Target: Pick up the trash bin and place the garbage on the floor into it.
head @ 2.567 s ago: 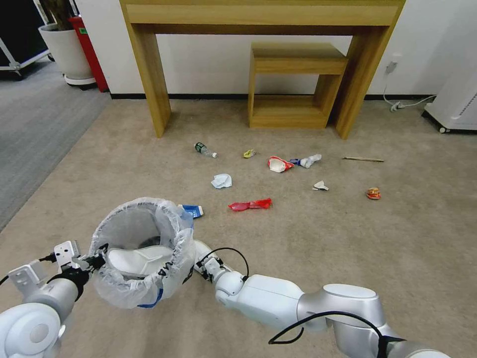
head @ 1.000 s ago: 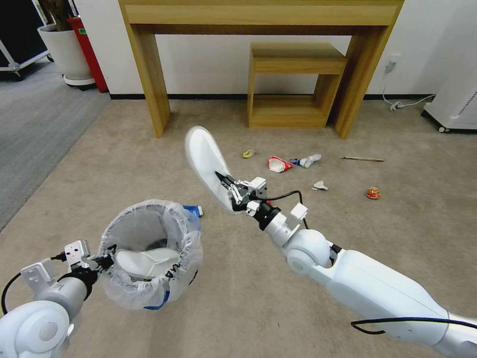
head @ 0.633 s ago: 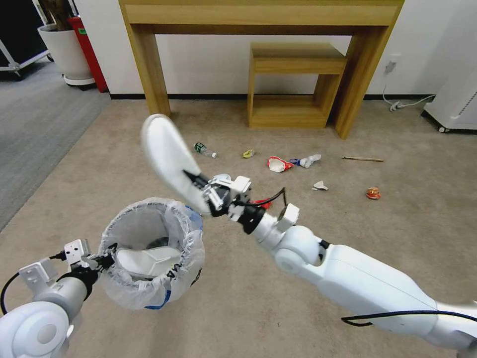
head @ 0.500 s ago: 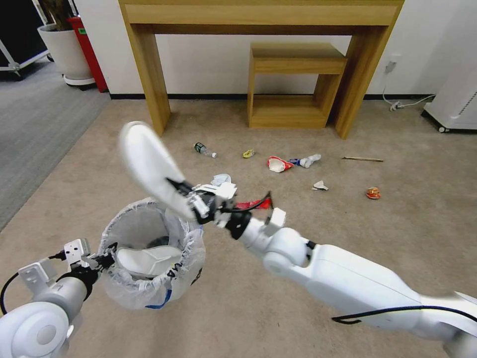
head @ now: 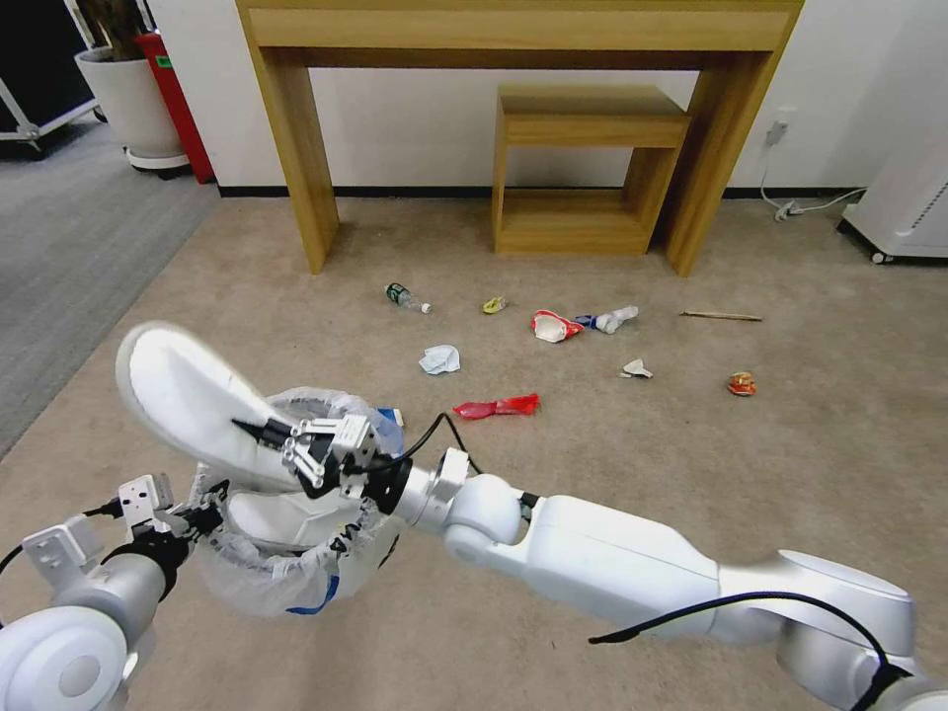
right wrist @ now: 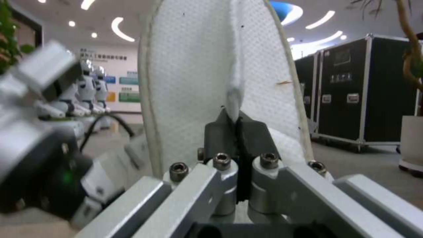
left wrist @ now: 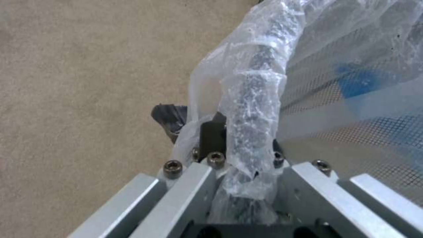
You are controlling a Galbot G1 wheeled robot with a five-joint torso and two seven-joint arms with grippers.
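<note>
- The right gripper (head: 259, 432) reaches across above the trash bin (head: 296, 553), its fingers pinched tight on a white slipper (head: 183, 395); in the right wrist view the dark pads (right wrist: 220, 135) are closed on the slipper's (right wrist: 194, 76) folded edge.
- The slipper hangs over the bin's rim, its sole slanting out toward 10 o'clock from the gripper.
- The left gripper (head: 202, 515) holds the bin at its 9 o'clock side; in the left wrist view its fingers (left wrist: 211, 135) are clamped on the bag-wrapped rim (left wrist: 255, 109).
- A second white slipper (head: 286, 513) lies inside the bin.
- The bin is held above the beige floor (head: 642, 444).
- On the floor toward 12 to 2 o'clock of the bin lie a red wrapper (head: 499, 406), crumpled white paper (head: 440, 358), a small bottle (head: 407, 296), a red-white wrapper (head: 553, 326), a thin stick (head: 721, 316) and a crushed can (head: 742, 384).
- A blue-white carton (head: 387, 416) lies just beside the bin's far rim.
</note>
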